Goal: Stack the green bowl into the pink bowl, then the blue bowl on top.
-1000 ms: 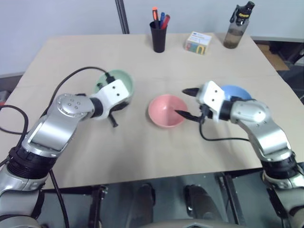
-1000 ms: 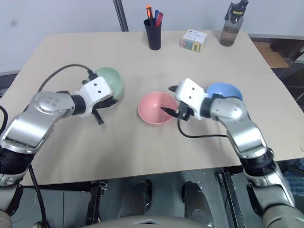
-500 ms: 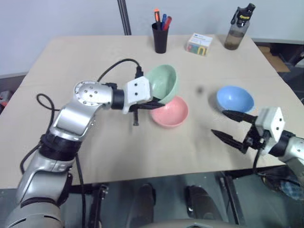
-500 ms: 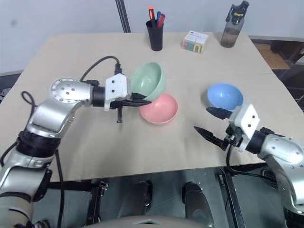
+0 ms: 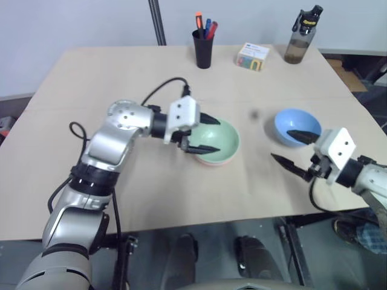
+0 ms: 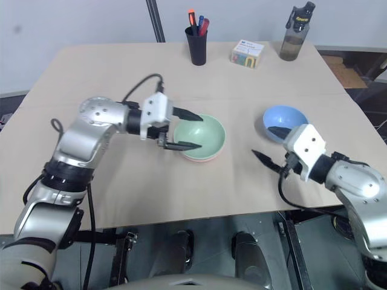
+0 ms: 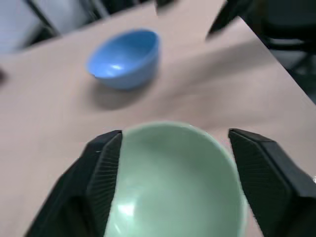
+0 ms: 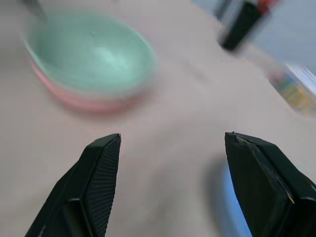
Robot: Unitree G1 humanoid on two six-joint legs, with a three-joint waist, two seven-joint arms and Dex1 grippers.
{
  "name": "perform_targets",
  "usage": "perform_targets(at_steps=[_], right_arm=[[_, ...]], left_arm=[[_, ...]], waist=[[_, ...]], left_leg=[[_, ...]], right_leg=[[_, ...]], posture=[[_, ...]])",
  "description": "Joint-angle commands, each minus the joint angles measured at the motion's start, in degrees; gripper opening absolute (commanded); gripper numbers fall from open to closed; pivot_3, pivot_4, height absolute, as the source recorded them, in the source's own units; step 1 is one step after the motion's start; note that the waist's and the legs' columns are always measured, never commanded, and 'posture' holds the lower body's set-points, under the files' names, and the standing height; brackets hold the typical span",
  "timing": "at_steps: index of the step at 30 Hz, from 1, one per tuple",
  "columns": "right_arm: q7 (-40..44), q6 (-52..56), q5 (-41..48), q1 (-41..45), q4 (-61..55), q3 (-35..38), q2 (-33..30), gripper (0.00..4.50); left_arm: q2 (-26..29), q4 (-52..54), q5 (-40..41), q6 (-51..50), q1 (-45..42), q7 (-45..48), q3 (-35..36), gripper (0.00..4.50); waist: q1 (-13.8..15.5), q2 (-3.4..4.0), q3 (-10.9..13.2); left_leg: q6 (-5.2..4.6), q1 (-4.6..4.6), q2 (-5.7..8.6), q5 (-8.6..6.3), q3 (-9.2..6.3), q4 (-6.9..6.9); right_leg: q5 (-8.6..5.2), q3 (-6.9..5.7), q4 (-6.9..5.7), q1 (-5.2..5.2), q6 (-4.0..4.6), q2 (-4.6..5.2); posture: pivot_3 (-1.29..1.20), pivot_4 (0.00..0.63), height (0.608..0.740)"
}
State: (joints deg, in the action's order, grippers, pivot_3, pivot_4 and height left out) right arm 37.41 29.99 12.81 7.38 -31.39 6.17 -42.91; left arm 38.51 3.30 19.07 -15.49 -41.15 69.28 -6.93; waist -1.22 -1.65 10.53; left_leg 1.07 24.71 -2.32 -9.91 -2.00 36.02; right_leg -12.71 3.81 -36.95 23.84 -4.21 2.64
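The right gripper [image 6: 270, 144], fingers apart and empty, sits just beside the blue bowl [image 6: 285, 121]; light, stiff, smooth plastic, probably best pinched at the rim. Beyond, the left gripper [image 6: 188, 130], fingers spread, straddles the green bowl [image 6: 201, 134], nested in the pink bowl [image 6: 199, 157]. "Sports" is legible on the bottle's cap.
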Motion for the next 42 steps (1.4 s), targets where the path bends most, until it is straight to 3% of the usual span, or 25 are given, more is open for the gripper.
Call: perform_targets(at_steps=[1,3,4,6,9,12,18,19,21,23,26,31,38,39,42], right_arm=[[-0.9,2.2,-3.0,6.5,6.1,-3.5,-0.8,3.57],[-0.8,2.5,-4.8,9.9,11.0,-5.7,-0.7,3.57],[-0.6,2.1,-6.0,11.9,14.3,-7.1,-0.5,3.57],[0.0,1.3,-7.5,15.1,19.2,-9.4,0.0,3.57],[1.0,1.7,-8.6,18.9,25.2,-11.6,1.0,3.57],[1.3,2.0,-9.9,21.8,29.9,-13.5,1.9,2.71],[2.4,0.8,-11.0,24.4,33.6,-14.9,3.2,0.18],[2.6,0.6,-11.2,24.9,33.7,-15.2,3.4,0.03],[3.0,-0.2,-11.5,25.5,33.8,-15.4,3.6,0.03],[9.3,-4.6,-6.2,25.5,27.8,-15.0,4.7,0.03],[17.0,-2.6,3.0,26.9,19.9,-14.5,7.3,0.03],[18.2,-3.1,4.2,32.0,16.6,-18.8,13.2,0.03],[19.3,-5.2,-0.4,37.6,24.3,-25.9,18.2,0.03],[19.2,-5.8,-1.0,37.6,25.2,-26.2,18.3,0.74],[20.0,-7.4,-2.4,37.4,26.2,-26.7,17.6,1.9]], left_arm=[[0.3,4.8,3.8,-1.8,4.5,-4.7,7.0,3.42],[1.3,8.2,11.5,-8.6,7.8,-3.6,10.8,3.42],[2.3,10.2,13.1,-9.9,10.3,-3.4,12.4,3.95],[3.7,13.1,13.6,-11.0,14.1,-5.3,14.5,4.44],[3.6,17.1,13.8,-11.4,18.7,-9.6,17.7,4.44],[3.5,22.4,15.0,-11.5,23.8,-12.3,20.7,4.5],[3.8,27.6,16.5,-13.1,29.0,-16.5,22.4,4.5],[3.8,28.2,16.9,-13.2,30.1,-16.8,22.9,4.5],[3.7,29.0,17.8,-13.5,31.5,-17.5,23.6,4.5],[3.4,29.2,18.0,-13.0,33.3,-18.2,24.6,4.5],[3.3,29.3,18.0,-12.5,35.0,-18.9,24.9,4.5],[3.3,30.2,18.2,-11.9,36.9,-19.1,24.9,4.5],[3.6,31.4,18.6,-11.8,38.2,-20.0,25.7,4.5],[3.6,31.6,18.7,-11.9,38.4,-20.2,26.0,4.5],[3.7,32.5,19.1,-12.1,39.7,-20.5,26.9,4.5]], waist=[[-0.1,0.0,0.0],[-0.3,0.0,0.0],[-0.5,0.0,0.0],[-0.8,0.0,0.0],[-0.6,-0.01,0.0],[-0.9,0.0,0.0],[-0.9,0.0,0.0],[-1.0,0.0,0.0],[-1.0,0.01,0.0],[-1.1,0.05,0.1],[-1.5,0.13,0.1],[-1.0,0.12,0.1],[-1.0,0.13,0.1],[-1.0,0.13,0.1],[-1.1,0.14,0.1]], left_leg=[[0.0,0.02,0.0,0.0,-0.02,0.0],[0.0,0.02,0.0,0.0,-0.02,0.0],[0.0,0.02,0.0,0.0,-0.03,0.0],[-0.01,0.03,0.0,-0.01,-0.02,0.0],[-0.02,0.03,0.01,-0.01,-0.03,0.0],[-0.03,0.01,0.01,-0.02,-0.03,0.0],[-0.03,0.0,0.01,-0.02,-0.04,-0.01],[-0.03,-0.01,0.01,-0.02,-0.03,-0.01],[-0.03,0.0,0.01,-0.02,-0.02,-0.01],[-0.03,0.0,0.01,-0.02,-0.03,-0.01],[-0.03,-0.04,-0.04,-0.02,-0.02,-0.08],[-0.02,-0.04,-0.06,-0.02,-0.04,-0.08],[-0.02,-0.03,-0.06,-0.02,-0.04,-0.08],[-0.02,-0.02,-0.06,-0.02,-0.04,-0.08],[-0.01,0.0,-0.06,-0.03,-0.03,-0.08]], right_leg=[[0.0,0.0,0.0,0.0,0.0,0.0],[0.01,0.0,-0.03,0.01,0.01,0.0],[0.01,-0.01,-0.03,0.0,0.01,-0.01],[0.01,-0.01,-0.01,0.0,0.01,0.0],[0.01,-0.02,0.0,-0.01,0.01,0.01],[0.01,-0.02,0.01,-0.02,0.01,0.01],[0.03,-0.03,0.0,-0.02,0.05,0.01],[0.03,-0.03,0.0,-0.03,0.04,0.01],[0.03,-0.01,0.0,-0.03,0.04,0.01],[0.03,-0.02,0.0,-0.01,0.05,0.0],[0.02,-0.01,0.0,0.01,0.03,-0.02],[0.01,-0.02,0.01,-0.01,0.01,-0.06],[0.13,-0.03,0.02,0.01,0.21,-0.05],[0.13,-0.03,0.02,0.01,0.22,-0.04],[0.13,-0.03,0.03,0.03,0.23,-0.04]], posture=[[0.0,0.15,0.74],[0.0,0.15,0.74],[0.0,0.15,0.74],[0.0,0.15,0.74],[0.0,0.15,0.74],[0.0,0.15,0.74],[0.0,0.15,0.74],[0.0,0.15,0.74],[0.0,0.15,0.74],[0.0,0.15,0.74],[0.0,0.15,0.74],[0.0,0.15,0.74],[0.0,0.15,0.74],[0.0,0.15,0.74],[0.0,0.15,0.74]])
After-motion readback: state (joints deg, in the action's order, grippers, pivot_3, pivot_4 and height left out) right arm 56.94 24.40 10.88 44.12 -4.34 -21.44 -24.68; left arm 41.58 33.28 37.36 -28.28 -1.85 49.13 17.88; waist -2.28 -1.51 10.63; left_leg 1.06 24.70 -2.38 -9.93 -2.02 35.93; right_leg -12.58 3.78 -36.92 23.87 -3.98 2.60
